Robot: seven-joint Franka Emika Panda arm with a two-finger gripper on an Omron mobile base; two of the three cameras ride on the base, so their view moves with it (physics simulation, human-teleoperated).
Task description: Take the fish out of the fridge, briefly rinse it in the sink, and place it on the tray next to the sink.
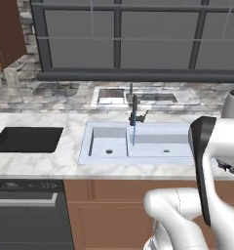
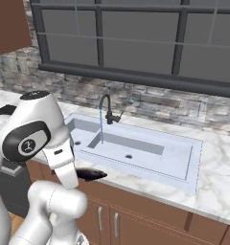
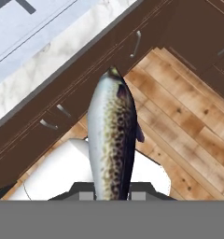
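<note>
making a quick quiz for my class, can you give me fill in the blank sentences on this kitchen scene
1. The end effector is shut on the ____.
2. A thin stream of water runs from the tap into the ____.
3. The black tray lies on the counter to the ____ of the sink in the left base view.
4. In the hand view the fish hangs over the brown cabinets and a ____ floor.

Missing words: fish; sink; left; wooden

Even, flat rendered light with soft shadows and no glare; all views are coarse and slightly blurred.
</note>
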